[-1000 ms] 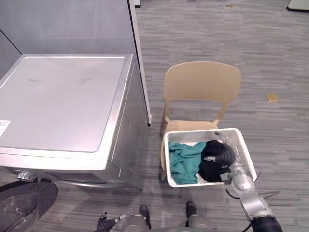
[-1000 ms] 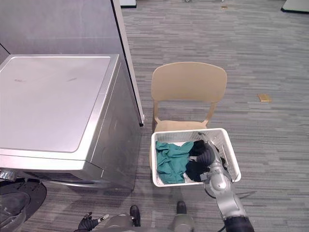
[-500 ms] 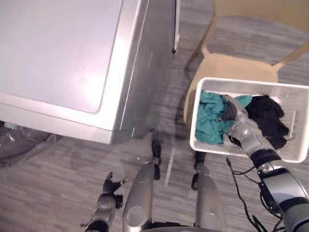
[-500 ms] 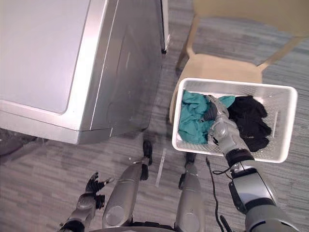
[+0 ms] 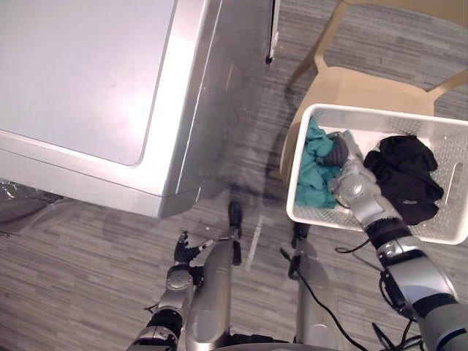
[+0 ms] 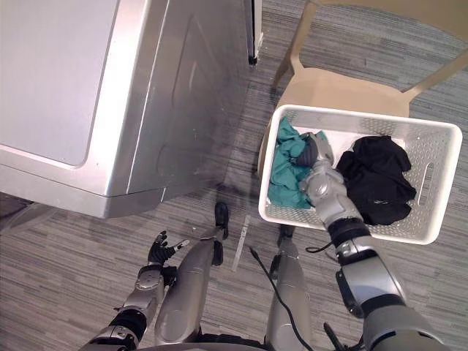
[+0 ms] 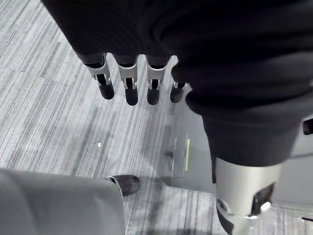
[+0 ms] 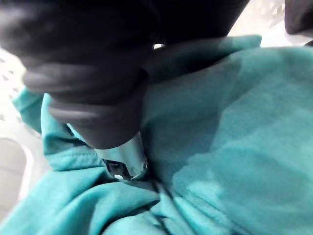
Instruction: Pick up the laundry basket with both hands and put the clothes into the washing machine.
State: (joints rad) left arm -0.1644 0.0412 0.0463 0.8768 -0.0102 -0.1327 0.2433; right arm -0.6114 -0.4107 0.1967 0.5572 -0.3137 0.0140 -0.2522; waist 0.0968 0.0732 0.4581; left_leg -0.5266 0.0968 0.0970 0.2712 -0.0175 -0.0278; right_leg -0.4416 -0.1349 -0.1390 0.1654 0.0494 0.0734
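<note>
L hand (image 5: pixel 183 254) hangs low, well apart from the laundry basket (image 5: pixel 380 112) on its washer side; fingers (image 7: pixel 127 88) are straight, spread, holding nothing. R hand (image 5: pixel 338 151) is down inside the basket, at the end nearest the washing machine (image 5: pixel 88 88), pressed onto the teal garment (image 5: pixel 313 179). My thumb (image 8: pixel 124 164) seems dug into the cloth, but the other fingers are buried, so I can't tell whether it's clamped or loose. Black garment (image 5: pixel 406 175) fills the basket's other end. Basket sits on the tan chair (image 5: pixel 351 84) seat. Washing machine stands beside the basket, w/ a strip of grey floor (image 5: pixel 248 168) between.
</note>
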